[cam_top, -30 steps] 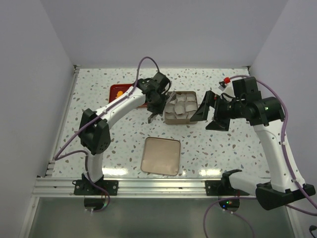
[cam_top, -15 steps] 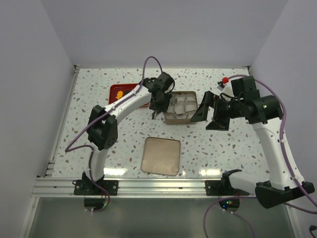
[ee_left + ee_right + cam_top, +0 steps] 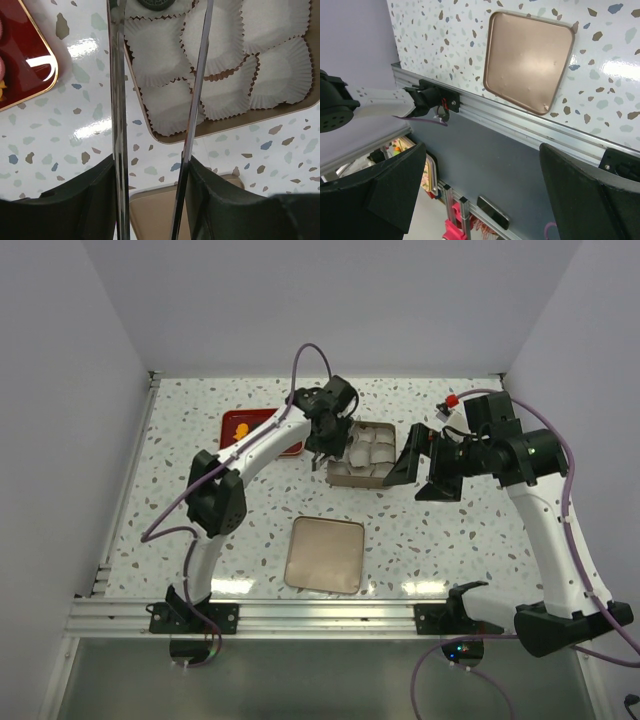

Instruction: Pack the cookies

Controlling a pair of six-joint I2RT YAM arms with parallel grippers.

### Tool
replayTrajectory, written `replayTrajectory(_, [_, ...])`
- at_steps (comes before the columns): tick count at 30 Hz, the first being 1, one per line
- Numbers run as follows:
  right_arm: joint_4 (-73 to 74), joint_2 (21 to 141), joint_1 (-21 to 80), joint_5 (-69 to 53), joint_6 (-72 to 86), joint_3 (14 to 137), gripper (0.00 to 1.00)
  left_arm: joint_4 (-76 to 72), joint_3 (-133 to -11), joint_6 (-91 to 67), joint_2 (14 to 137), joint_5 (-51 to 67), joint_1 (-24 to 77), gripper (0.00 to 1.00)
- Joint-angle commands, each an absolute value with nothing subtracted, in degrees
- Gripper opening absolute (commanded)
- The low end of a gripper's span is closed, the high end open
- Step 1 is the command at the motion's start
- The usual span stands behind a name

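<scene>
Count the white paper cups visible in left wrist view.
7 cups: one at top edge under a dark cookie, three in the next row, three along the tin's near rim. Others may be out of frame.

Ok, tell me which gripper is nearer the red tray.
Left. The left gripper hangs over the box's left edge, just right of the red tray; the right gripper is beyond the box.

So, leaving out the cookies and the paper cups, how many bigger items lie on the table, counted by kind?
Red tray: 1
Open tin lined with paper cups: 1
Flat tan lid, lying apart from the tin: 1
Total: 3
</scene>
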State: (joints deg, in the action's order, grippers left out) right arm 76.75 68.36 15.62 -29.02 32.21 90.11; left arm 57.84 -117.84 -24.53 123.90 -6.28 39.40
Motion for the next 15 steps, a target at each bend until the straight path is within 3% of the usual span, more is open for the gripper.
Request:
replayTrajectory(1, [78.05, 68.55, 15.29, -28.74, 30.85, 92.20, 0.99, 59.50, -123.04, -25.31, 120.86, -8.08, 39.11, 0.52])
replayTrajectory(8, [76.99, 68.38, 15.29, -29.62, 31.46, 91.50, 0.99, 64.68, -119.98, -24.96, 113.65, -12.82, 37.53, 0.52])
replayTrajectory(15, [74.89, 68.64, 15.29, -31.20, 32.17, 90.00, 0.99, 61.53, -96.72, -24.87, 100.48, -14.50, 29.98, 0.53])
